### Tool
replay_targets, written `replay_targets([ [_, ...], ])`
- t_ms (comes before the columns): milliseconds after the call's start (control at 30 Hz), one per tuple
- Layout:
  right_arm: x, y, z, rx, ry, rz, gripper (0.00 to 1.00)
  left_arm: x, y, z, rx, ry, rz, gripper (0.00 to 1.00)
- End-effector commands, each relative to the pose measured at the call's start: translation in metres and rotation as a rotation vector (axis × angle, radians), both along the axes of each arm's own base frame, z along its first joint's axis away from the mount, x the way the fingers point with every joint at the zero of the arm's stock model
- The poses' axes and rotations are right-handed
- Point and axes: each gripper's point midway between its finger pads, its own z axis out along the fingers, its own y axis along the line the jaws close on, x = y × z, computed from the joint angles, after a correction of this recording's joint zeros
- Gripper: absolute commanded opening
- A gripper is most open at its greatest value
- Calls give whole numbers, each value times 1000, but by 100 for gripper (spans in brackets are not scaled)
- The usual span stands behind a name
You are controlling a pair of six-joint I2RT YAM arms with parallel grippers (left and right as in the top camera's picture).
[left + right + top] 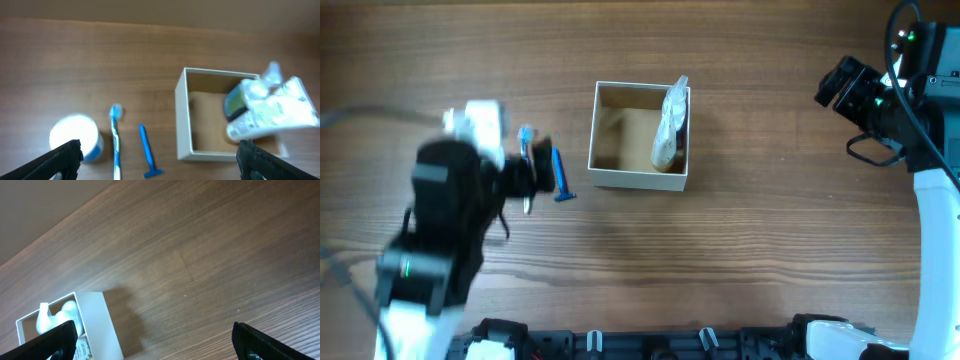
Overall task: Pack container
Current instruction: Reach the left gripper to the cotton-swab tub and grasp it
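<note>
The container (591,140), a square box with white walls and a tan inside, stands mid-table. A white tube in clear wrap (670,122) leans against its right wall. A blue razor (560,176) and a blue-white toothbrush (526,140) lie left of the box. My left gripper (534,178) hovers over them, open and empty. The left wrist view shows the box (183,125), tube (267,112), razor (145,149) and toothbrush (115,137) between the open jaws (160,162). My right gripper (841,86) is open and empty, far right of the box (97,325).
A round blue jar with a white lid (75,136) stands left of the toothbrush, but my left gripper hides it in the overhead view (480,122). Bare wooden table (760,200) lies between the box and the right arm.
</note>
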Motion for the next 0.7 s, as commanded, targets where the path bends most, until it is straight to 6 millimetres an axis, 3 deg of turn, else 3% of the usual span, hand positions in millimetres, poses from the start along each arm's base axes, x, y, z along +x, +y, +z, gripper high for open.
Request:
replay_targets([
  [0,2,2,-2,14,5,2,100,41,16,1,57,42,69,100],
  [67,2,2,-2,14,5,2,100,60,38,-15,-16,111,198,100],
  [133,2,2,-2,14,5,2,100,71,62,-45,-64,209,310,100],
  [300,2,2,-2,14,5,2,100,76,86,-114,-109,433,370,100],
  [433,2,2,-2,14,5,2,100,76,97,-157,-96,564,407,100],
  [667,2,2,-2,14,5,2,100,75,110,-195,-42,661,452,100],
])
